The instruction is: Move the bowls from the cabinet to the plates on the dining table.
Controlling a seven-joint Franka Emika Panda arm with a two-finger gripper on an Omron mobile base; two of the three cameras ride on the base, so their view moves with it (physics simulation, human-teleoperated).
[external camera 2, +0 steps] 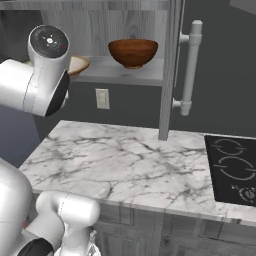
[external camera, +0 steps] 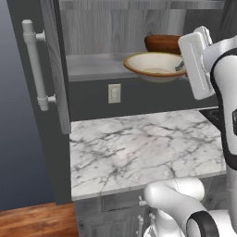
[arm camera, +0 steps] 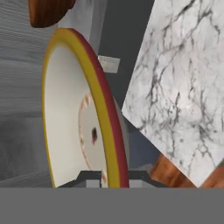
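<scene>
A: Where's the beige bowl [external camera: 155, 65] right now?

B: At the front edge of the cabinet shelf [external camera: 92, 65], partly overhanging it; whether it rests on the shelf or is lifted clear, I can't tell. The fingers [arm camera: 107, 180] are pressed together on its tan rim, one either side of the wall, as the hand view shows. The reddish-brown bowl [external camera 2: 133, 52] stands on the shelf behind and beside it, apart from it.

A: So what worries you?

B: The grip is a thin pinch on one edge of a wide, shallow dish. Its weight hangs off to one side, so I'd judge it could swivel between the fingers or slip out if the arm swings fast.

A: And if it drops?

B: It falls onto the marble worktop [external camera: 139, 148] below, likely rolling, perhaps toward the black stove [external camera 2: 234, 170] on the right.

A: Anything in the way of pulling it out?

B: The open cabinet door [external camera 2: 171, 65] with its silver bar handle [external camera 2: 192, 67] stands to the right, and the other door [external camera: 53, 60] to the left. A wide sweep either way could clip a door edge. Dragging the rim back could also nudge the wooden bowl
</scene>
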